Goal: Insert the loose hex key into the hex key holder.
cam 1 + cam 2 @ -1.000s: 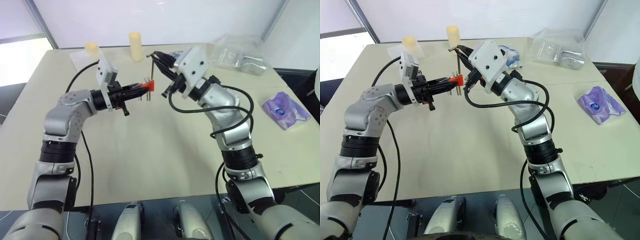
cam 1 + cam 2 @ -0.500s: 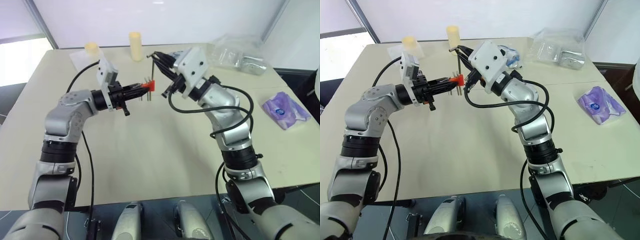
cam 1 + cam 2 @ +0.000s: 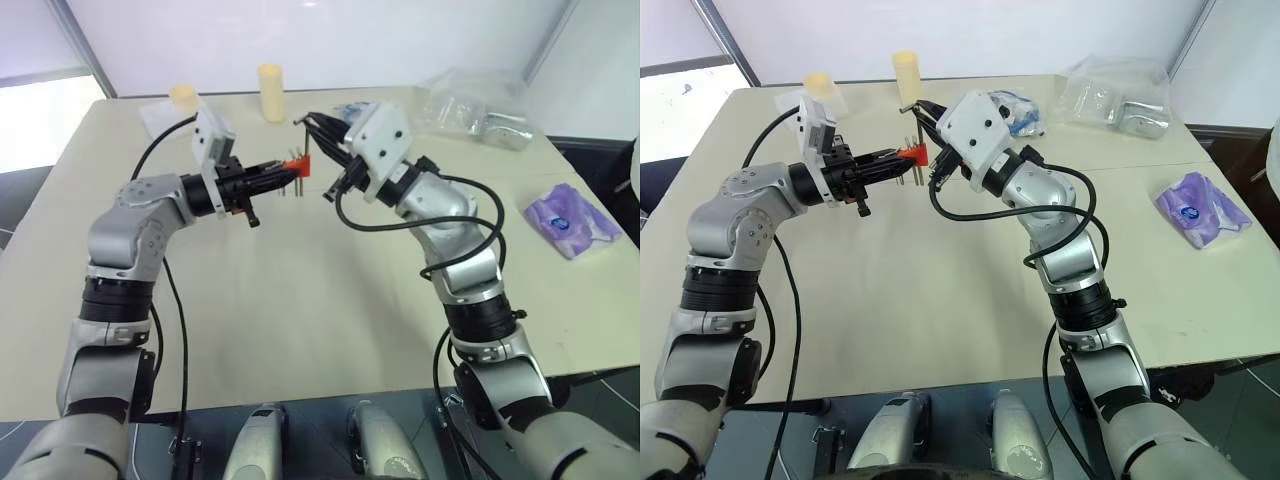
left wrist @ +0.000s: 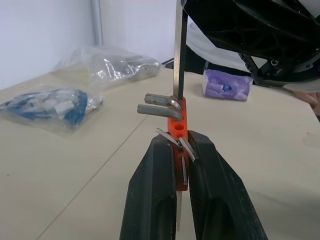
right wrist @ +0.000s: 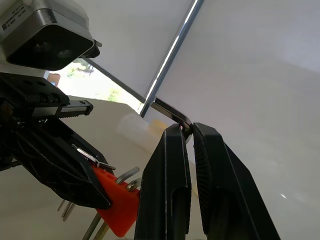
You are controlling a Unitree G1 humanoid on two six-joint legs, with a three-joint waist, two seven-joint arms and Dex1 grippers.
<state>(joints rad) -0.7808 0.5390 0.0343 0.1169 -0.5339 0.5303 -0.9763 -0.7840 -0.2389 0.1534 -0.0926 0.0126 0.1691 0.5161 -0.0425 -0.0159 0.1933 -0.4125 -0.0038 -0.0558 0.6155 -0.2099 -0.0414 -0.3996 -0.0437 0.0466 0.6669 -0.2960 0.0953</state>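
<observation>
The loose hex key (image 4: pixel 179 50) stood upright with its lower end right at the far end of the hex key holder (image 4: pixel 178 120), apparently starting into a hole, so I'd say the insertion was begun but not seated; pushing it home was left. The right hand (image 5: pixel 187 131) was clenched on the key's bend, directly above the holder. The left hand (image 4: pixel 176 145) pinched the red holder, both held up over the desk (image 3: pixel 300 300).
</observation>
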